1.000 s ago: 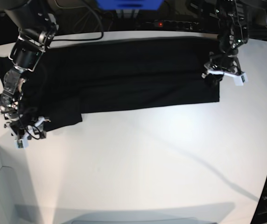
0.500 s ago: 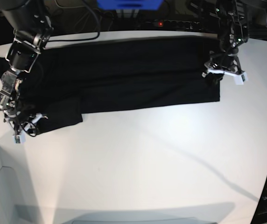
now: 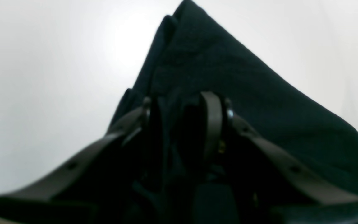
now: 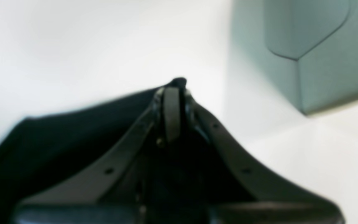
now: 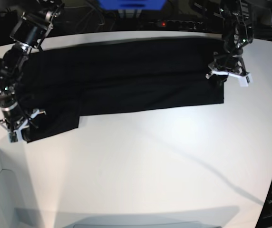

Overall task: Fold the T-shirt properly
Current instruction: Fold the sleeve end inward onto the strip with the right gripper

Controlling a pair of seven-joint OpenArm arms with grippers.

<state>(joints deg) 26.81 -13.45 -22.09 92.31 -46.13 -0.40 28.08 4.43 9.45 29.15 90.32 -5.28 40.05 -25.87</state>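
Black shirt spread flat across upper tabletop, far-left corner pinched in fully closed right jaws, right edge beneath empty, part-open left jaws; likely trouble if lifted unevenly: thin corner slipping free, cloth bunching, fold skewed.
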